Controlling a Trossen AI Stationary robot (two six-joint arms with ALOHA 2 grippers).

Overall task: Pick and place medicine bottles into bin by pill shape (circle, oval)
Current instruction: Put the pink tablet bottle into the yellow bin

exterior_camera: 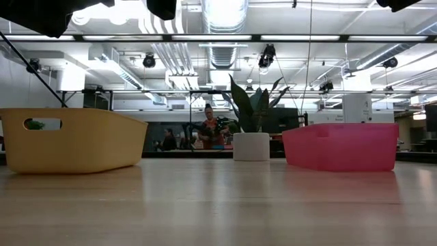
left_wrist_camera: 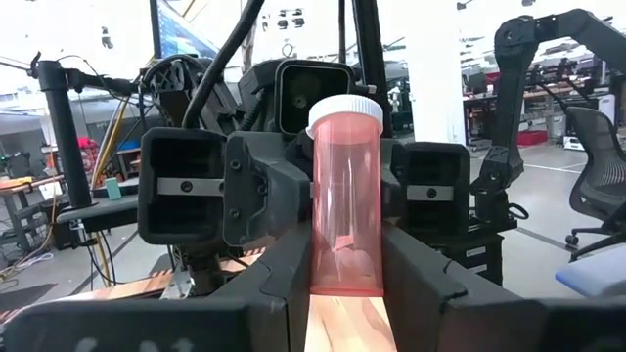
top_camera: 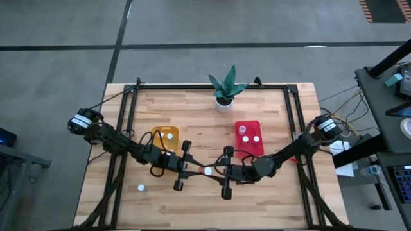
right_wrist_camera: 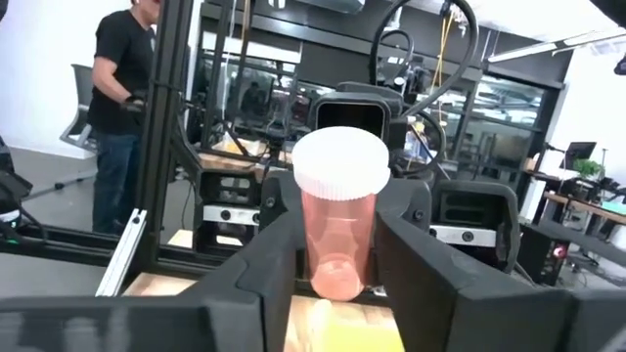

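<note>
An orange-tinted medicine bottle (top_camera: pixel 207 171) with a white cap stands upright in the air over the table's middle near part. My left gripper (top_camera: pixel 200 170) comes at it from the left and my right gripper (top_camera: pixel 216 171) from the right, and both are shut on it. The left wrist view shows the bottle (left_wrist_camera: pixel 345 186) between my left fingers, the right wrist view shows it (right_wrist_camera: pixel 339 215) between my right fingers. One bottle (top_camera: pixel 169 135) lies in the yellow bin (top_camera: pixel 156 133), three (top_camera: pixel 244 138) in the red bin (top_camera: pixel 249 151). Another bottle (top_camera: pixel 140 188) stands on the table at the near left. My left gripper pinches the lower part of the bottle's body (left_wrist_camera: pixel 325 274) between its two fingers. It comes from the table's left, about level and tipped slightly up. The bottle stands upright, cap up, clear of the table. My right gripper has the lower part of the bottle's body (right_wrist_camera: pixel 323 269) between its two fingers, which lie against its two sides. It comes from the table's right, roughly level and tipped slightly up. The cap (right_wrist_camera: pixel 340 161) stands above the fingers.
A white plant pot (top_camera: pixel 224 99) stands at the far middle edge, behind the two bins. Black frame rails (top_camera: pixel 125 128) run along the table's left and right sides. Bare wood lies along the near edge. A person (right_wrist_camera: pixel 122 108) stands beyond the table.
</note>
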